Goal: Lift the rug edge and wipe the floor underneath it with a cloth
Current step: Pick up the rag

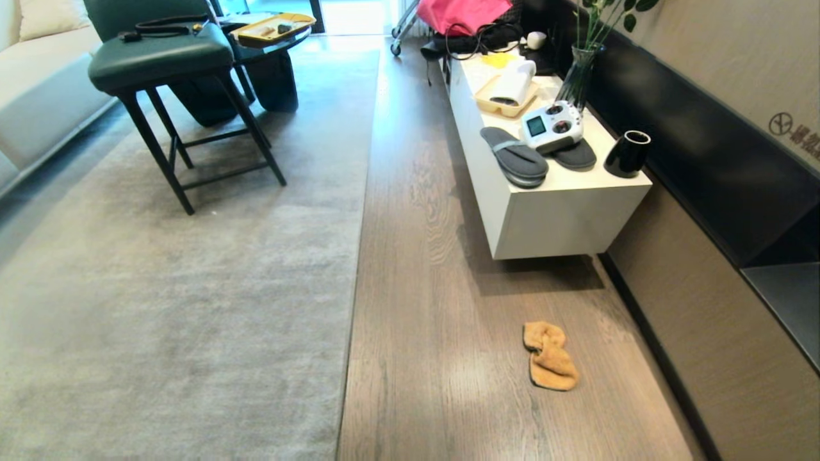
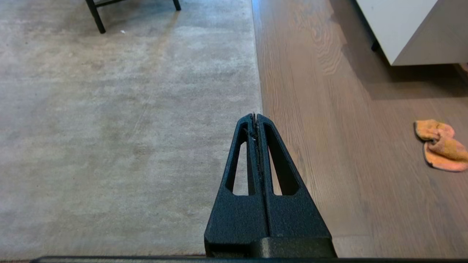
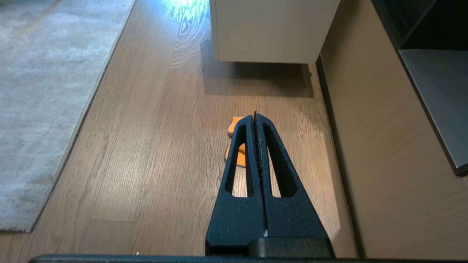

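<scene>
Both hands pinched closed, empty: right hand [image 3: 255, 116] should spread, drop onto cloth [image 1: 549, 356]; left hand [image 2: 256, 116] takes rug edge [image 1: 354, 269].

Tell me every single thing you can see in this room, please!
rug: 1, pale grey, flat on the left of the floor
rug edge: 1, straight, lying flat
floor: brown wood planks
cloth: 1, orange-tan, crumpled on the floor in front of the cabinet
cabinet: 1, white, low, by the wall
slippers: 2, grey, on the cabinet
controller: 1, white, on the slippers
cup: 1, black, on the cabinet
vase: 1, glass, with green stems
trays: 2, yellow, one holding a white roll
stool: 1, dark green seat, black legs, on the rug
sofa: 1, cream, far left
left gripper: shut, above the rug edge
right gripper: shut, above the cloth
</scene>
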Controlling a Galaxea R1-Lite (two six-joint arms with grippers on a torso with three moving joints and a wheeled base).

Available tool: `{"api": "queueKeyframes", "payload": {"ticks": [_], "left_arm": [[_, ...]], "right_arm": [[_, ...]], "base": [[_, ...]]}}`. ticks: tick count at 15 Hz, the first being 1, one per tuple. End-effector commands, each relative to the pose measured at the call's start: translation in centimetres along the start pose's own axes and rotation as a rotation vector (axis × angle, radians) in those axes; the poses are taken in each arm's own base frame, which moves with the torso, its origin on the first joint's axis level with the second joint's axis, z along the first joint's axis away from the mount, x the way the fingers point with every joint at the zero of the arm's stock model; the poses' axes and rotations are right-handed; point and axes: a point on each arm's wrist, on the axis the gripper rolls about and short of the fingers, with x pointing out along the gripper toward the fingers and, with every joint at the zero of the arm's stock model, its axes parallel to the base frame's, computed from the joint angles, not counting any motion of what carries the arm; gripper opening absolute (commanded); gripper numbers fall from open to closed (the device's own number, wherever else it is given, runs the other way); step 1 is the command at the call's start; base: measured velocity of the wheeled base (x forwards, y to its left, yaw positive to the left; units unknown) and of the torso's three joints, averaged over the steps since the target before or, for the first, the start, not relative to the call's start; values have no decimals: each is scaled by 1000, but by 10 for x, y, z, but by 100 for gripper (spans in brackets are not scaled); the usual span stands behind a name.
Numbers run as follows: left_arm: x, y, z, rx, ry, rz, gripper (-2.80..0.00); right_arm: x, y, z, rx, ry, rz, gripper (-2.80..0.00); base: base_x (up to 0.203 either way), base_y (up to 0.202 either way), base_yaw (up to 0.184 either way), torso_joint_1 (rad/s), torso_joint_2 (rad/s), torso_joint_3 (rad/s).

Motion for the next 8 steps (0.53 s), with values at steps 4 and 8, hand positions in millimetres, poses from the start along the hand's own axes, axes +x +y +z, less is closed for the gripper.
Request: {"api": "queueKeyframes", "payload": {"ticks": [4,8], "left_arm": [[0,0,0,0,0,0,-280],[0,0,0,0,0,0,-280]], "right_arm": [[0,0,0,-1,1,0,-280],[0,0,0,-1,1,1,-280]], "base": [[0,0,0,3,0,-195],[0,0,0,5,4,-197]]}}
